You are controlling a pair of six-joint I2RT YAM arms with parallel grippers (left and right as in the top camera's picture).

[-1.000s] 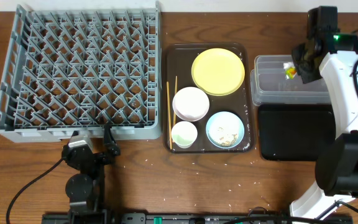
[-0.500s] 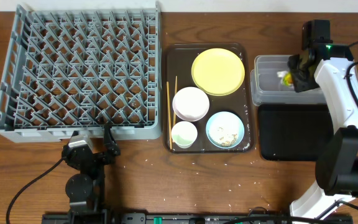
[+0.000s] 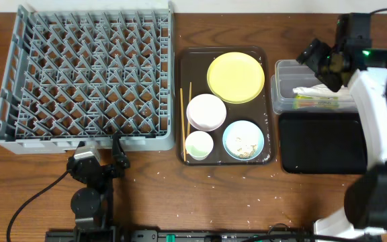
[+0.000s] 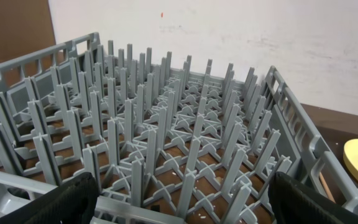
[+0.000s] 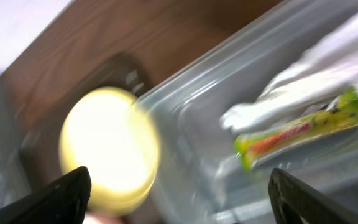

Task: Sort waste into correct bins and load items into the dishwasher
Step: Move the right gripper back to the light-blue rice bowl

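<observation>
Wrapper packet (image 5: pixel 303 127) lies beside the napkin (image 5: pixel 291 93) in the clear tub (image 3: pixel 287 67) — my right jaws hang released, left jaws spread.

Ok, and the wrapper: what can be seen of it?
The wrapper is a long, narrow packet, green at both ends, with yellow and an orange-red patch along the middle, glossy like plastic film. It looks intact. It lies flat inside the clear tub, slanted across it in the right wrist view, alongside the white napkin, which it seems to touch at one end. Nothing grips it.
</observation>
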